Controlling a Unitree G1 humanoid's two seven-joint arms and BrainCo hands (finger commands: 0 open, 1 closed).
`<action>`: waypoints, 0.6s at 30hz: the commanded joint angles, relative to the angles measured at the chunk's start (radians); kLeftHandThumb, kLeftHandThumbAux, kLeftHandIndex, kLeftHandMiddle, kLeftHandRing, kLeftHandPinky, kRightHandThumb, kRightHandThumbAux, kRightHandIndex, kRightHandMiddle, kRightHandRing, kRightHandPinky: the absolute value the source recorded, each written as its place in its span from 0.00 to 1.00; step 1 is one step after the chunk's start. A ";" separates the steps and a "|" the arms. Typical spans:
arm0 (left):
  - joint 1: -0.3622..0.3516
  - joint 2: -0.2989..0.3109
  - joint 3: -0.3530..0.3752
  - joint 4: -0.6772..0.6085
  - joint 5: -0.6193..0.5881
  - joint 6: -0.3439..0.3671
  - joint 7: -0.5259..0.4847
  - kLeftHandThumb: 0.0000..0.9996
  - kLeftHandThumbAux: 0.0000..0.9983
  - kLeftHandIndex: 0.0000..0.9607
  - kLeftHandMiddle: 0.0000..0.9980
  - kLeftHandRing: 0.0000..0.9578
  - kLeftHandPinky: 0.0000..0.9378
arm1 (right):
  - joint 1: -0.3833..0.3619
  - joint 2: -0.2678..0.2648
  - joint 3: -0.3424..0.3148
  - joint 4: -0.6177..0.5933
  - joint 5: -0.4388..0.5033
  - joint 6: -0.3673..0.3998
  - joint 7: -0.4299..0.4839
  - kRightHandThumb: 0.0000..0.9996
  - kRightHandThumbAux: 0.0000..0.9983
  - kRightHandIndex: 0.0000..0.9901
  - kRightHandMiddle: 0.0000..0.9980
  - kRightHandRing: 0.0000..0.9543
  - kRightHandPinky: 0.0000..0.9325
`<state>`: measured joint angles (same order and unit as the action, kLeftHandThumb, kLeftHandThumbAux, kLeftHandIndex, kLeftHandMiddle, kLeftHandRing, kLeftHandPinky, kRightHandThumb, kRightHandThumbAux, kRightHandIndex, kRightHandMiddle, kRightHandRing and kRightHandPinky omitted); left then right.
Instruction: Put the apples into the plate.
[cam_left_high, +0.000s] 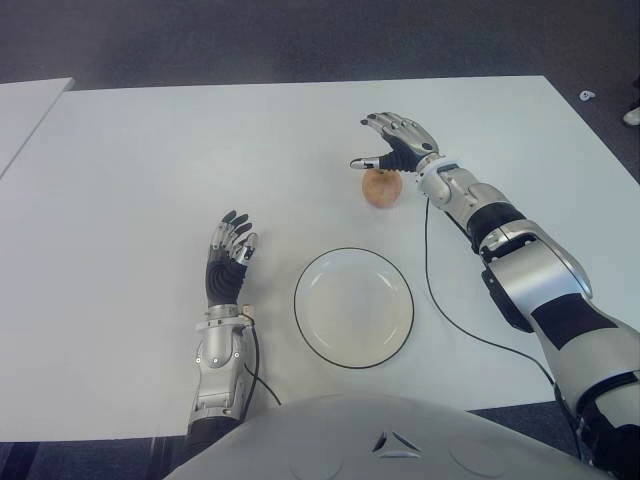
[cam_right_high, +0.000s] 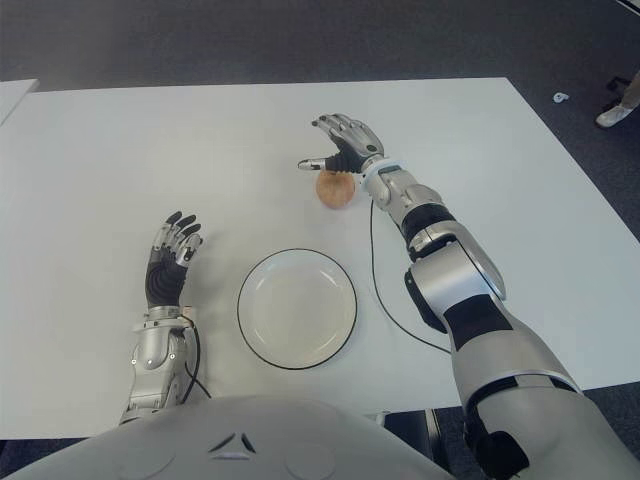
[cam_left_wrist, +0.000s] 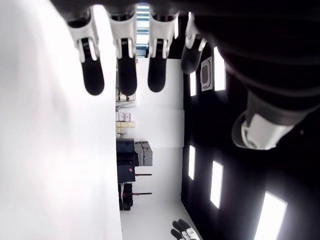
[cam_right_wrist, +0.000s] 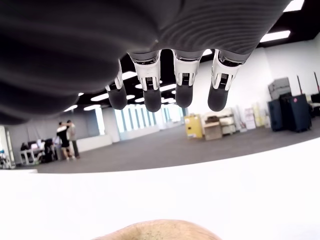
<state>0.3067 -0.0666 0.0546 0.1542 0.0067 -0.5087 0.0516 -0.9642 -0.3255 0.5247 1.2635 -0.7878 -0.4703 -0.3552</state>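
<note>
We see a single apple (cam_left_high: 380, 187) sitting on the white table (cam_left_high: 150, 160), beyond the plate (cam_left_high: 353, 306) and a little toward our right, clearly apart from the plate's dark rim. The plate itself is white, round, and holds nothing. Our right hand (cam_left_high: 397, 143) hovers directly over the apple, on its far side, with the fingers (cam_left_high: 385, 124) extended and spread and the thumb reaching out past the fruit toward our left; nothing is gripped, and we cannot tell whether the palm touches the apple's top. In the right wrist view the four fingertips (cam_right_wrist: 152, 100) hang straight and separated, with the top of the apple (cam_right_wrist: 160, 231) just showing below them at the frame's edge. A thin black cable (cam_left_high: 440, 300) runs from the right wrist across the table just to the right of the plate. Our left hand (cam_left_high: 228, 262) shows on the table's near side, to the left of the plate, its fingers loosely extended and holding nothing; the left wrist view confirms those fingers (cam_left_wrist: 127, 75) straight and apart.
</note>
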 joint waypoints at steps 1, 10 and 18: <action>0.017 -0.005 -0.003 -0.012 -0.006 0.007 0.001 0.32 0.55 0.14 0.20 0.24 0.27 | 0.015 0.003 0.015 0.018 -0.002 0.003 -0.023 0.26 0.17 0.00 0.00 0.00 0.00; 0.021 -0.003 -0.004 -0.025 -0.007 0.019 0.000 0.33 0.55 0.14 0.21 0.24 0.27 | 0.031 -0.006 0.025 0.018 0.002 -0.016 -0.052 0.24 0.16 0.00 0.00 0.00 0.00; 0.028 -0.003 -0.007 -0.038 -0.002 0.028 0.001 0.30 0.55 0.13 0.20 0.24 0.27 | 0.054 -0.005 0.032 0.017 0.003 -0.026 -0.068 0.24 0.15 0.00 0.00 0.00 0.00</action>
<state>0.3280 -0.0673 0.0562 0.1190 0.0011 -0.5007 0.0515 -0.9405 -0.3321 0.5460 1.2718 -0.7862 -0.4835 -0.4176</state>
